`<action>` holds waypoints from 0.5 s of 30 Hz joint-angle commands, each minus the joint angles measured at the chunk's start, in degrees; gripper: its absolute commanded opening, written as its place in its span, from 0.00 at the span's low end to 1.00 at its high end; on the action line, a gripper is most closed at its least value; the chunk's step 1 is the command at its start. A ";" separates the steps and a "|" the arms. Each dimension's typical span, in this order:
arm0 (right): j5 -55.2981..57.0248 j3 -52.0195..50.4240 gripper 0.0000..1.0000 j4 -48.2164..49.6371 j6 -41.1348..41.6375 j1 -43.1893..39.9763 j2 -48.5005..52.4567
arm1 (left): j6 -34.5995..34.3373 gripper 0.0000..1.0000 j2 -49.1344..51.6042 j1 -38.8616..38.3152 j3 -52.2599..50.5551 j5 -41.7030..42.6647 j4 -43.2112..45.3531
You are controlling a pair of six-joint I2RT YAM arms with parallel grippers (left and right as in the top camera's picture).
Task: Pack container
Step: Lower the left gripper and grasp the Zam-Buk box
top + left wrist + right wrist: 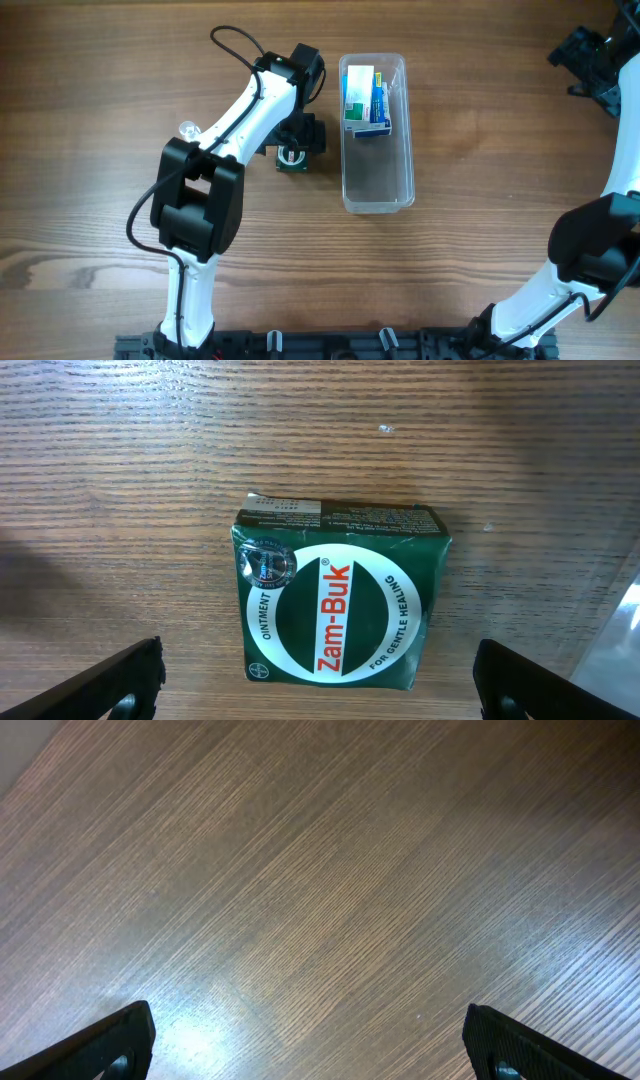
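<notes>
Green cardboard, small and square, the Zam-Buk ointment box [340, 600] lies flat on the brown wooden table [90, 150], just left of the clear, long, round-cornered plastic container [378, 190]. The container stands mid-table; its far end holds blue-and-white cartons [365, 100] and its near half is bare.

The left gripper [318, 660] hangs over the green box with its jaws spread fully wide and nothing in them. To take the box well, I judge the claw should drop straight down with the box centred between the fingers, then close on two opposite side faces without crushing the card.

The right gripper [310, 1030] is likewise fully spread and empty, over bare wood at the far right.

Only the left wrist view shows the label and how square the box sits to the fingers. Only the overhead shows the container's free space — and how near the box lies to it.
</notes>
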 commanded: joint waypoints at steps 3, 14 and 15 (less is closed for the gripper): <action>-0.09 0.15 1.00 0.17 0.83 0.09 0.66 | -0.94 1.00 0.72 0.15 -1.70 0.50 1.20; -0.09 0.15 1.00 0.17 0.81 0.09 0.66 | -0.94 1.00 0.72 0.15 -4.81 1.42 5.38; -0.09 0.15 1.00 0.17 0.83 0.09 0.66 | -0.94 1.00 0.72 0.15 -5.11 1.79 5.81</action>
